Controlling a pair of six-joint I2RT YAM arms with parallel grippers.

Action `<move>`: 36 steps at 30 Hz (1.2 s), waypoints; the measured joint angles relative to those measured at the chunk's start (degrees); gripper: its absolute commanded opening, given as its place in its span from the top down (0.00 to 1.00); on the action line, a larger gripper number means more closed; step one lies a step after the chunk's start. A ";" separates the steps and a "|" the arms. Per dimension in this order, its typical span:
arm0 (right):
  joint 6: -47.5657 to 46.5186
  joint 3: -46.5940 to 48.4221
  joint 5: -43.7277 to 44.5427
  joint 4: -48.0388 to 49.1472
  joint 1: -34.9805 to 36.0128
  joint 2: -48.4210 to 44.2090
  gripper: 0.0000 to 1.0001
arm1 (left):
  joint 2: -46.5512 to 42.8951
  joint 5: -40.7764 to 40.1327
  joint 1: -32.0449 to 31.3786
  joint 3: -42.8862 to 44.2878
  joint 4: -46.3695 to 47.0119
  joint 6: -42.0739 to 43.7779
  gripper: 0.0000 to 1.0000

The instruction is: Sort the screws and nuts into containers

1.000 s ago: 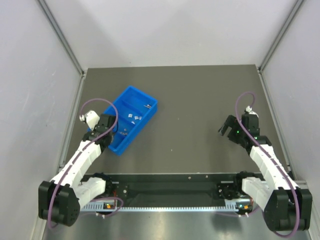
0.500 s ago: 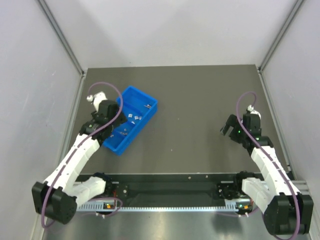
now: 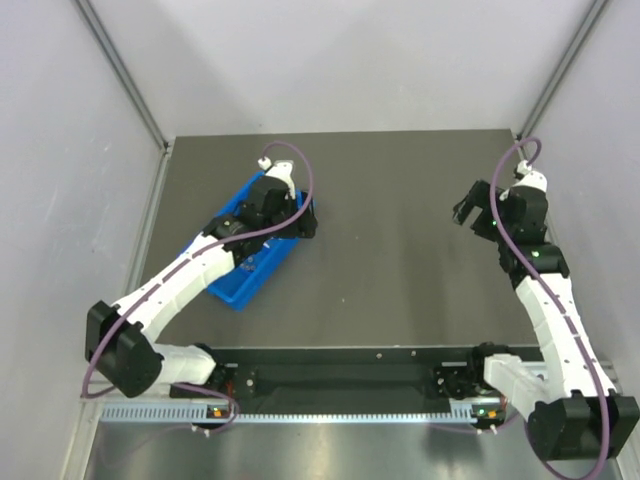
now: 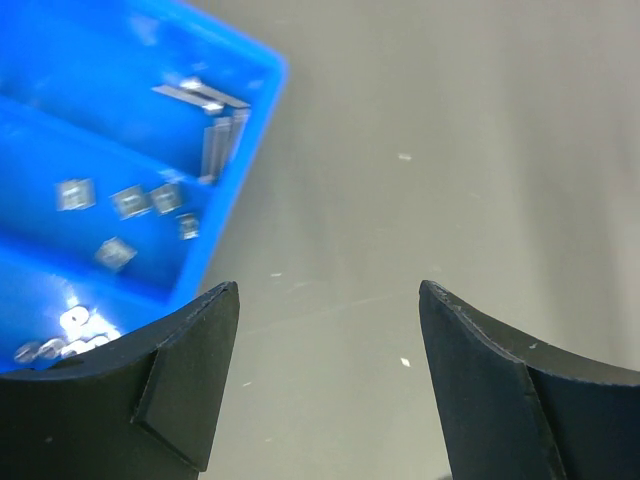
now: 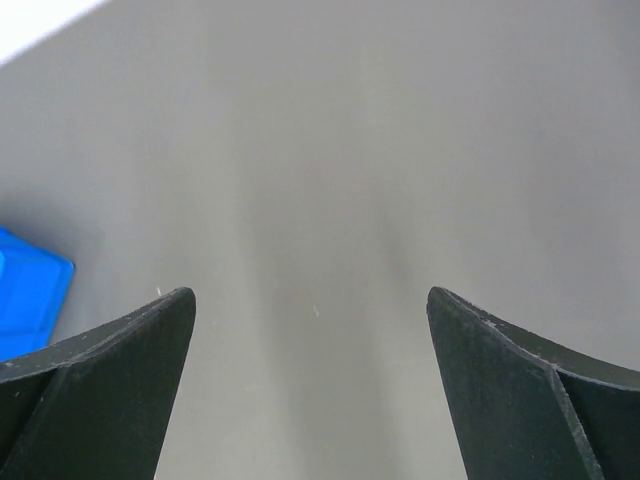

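Since the screws look light and slippery, a mid-shank pinch is advised — left gripper and right gripper are held spread.

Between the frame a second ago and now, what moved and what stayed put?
The left gripper swung forward from the near left side of the blue tray to over its far right end. The right gripper moved farther from its base. Both stand open, holding nothing. The tray has not moved.
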 measured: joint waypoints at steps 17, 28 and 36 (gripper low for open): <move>-1.73 -3.17 1.70 -1.31 0.00 -3.74 0.00 | 10.16 0.35 -21.22 0.79 1.42 -0.70 0.24; -3.56 -1.99 -0.98 -1.57 0.00 -2.29 0.00 | 8.96 -4.42 -7.65 1.88 3.15 -1.90 0.19; -4.66 3.08 0.11 1.31 0.00 -2.05 0.00 | -0.28 -0.57 14.99 1.73 3.37 -3.06 0.17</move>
